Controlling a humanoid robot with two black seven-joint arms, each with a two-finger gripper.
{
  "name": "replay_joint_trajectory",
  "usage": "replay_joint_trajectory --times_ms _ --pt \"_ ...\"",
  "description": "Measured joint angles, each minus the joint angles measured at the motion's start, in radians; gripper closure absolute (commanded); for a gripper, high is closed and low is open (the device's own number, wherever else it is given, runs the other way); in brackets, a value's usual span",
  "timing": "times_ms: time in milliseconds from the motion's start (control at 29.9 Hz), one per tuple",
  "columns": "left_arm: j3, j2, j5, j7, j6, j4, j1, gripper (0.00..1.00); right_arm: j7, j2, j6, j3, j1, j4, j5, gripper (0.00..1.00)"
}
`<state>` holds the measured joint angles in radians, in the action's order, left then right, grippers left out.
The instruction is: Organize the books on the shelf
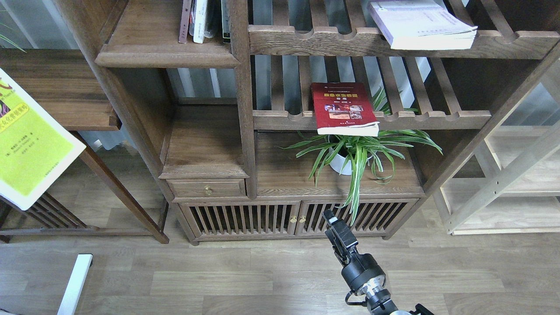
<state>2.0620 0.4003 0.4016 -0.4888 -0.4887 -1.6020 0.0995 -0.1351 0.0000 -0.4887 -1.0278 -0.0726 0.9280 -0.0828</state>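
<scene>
Characters on the yellow-green book (30,144) and red book (343,109) are illegible.

A dark-brown wooden cabinet (271,144) stood on a grey-brown plank floor (210,280), with pale curtain-like panels (197,81) showing behind its open back. Inside the cabinet, a potted spider plant (356,151) sat above two slatted doors (297,218) with brass knobs, and a small drawer (208,189) lay to the plant's left. Right of the cabinet stood a pale light-wood rack (503,183).
</scene>
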Motion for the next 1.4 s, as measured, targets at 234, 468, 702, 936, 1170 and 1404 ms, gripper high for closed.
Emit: replay_joint_trajectory --times_ms 234,468,702,936,1170,1404 --pt "-0.019 0.017 0.0 0.0 0.0 -0.039 -0.099 1.0 0.0 0.0 0.0 -0.005 0.01 0.0 0.0 0.01" --pt "-0.053 -0.026 0.033 0.0 0.0 -0.116 -0.123 1.0 -0.001 0.0 0.0 -0.007 0.017 -0.001 0.0 0.01" --pt "-0.055 -0.135 0.102 0.0 0.0 -0.147 -0.152 1.0 -0.002 0.0 0.0 -0.008 0.02 -0.001 -0.002 0.01" --pt "-0.054 -0.139 0.132 0.0 0.0 -0.148 -0.203 1.0 -0.002 0.0 0.0 -0.008 0.024 -0.001 -0.002 0.01" --pt "-0.065 -0.135 0.137 0.0 0.0 -0.145 -0.223 1.0 -0.002 0.0 0.0 -0.008 0.026 -0.001 -0.002 0.01" --pt "-0.069 -0.136 0.139 0.0 0.0 -0.145 -0.246 1.0 -0.003 0.0 0.0 -0.011 0.028 -0.001 -0.003 0.01"
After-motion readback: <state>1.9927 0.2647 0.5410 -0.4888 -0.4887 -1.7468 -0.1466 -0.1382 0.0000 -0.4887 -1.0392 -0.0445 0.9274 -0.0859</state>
